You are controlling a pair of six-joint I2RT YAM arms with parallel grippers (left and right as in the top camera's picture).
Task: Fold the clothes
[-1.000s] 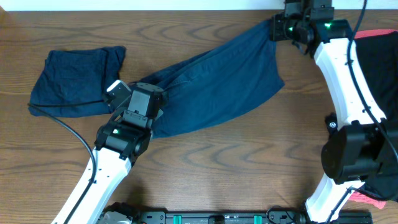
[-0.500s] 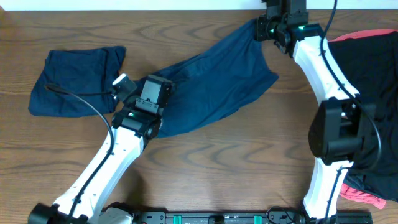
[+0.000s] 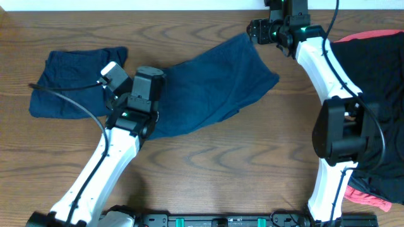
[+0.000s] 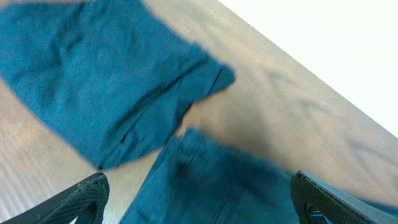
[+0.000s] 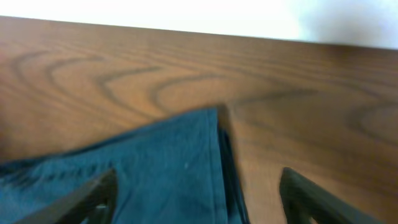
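Note:
One pair of dark navy shorts lies stretched flat and slanted across the middle of the table. It shows again in the left wrist view and the right wrist view. A second pair of navy shorts, folded, lies at the far left. My left gripper hovers over the stretched pair's left end. It is open, and the cloth lies slack below it. My right gripper is open just above the pair's far right corner and holds nothing.
A heap of black clothing lies at the right edge, with a bit of pink cloth near the front. The table's far edge runs just behind my right gripper. Bare wood lies in front of the shorts.
Both grippers have opened and let go of the stretched shorts, which now lie slack on the table. The left arm swung up and left; the right gripper shifted left.

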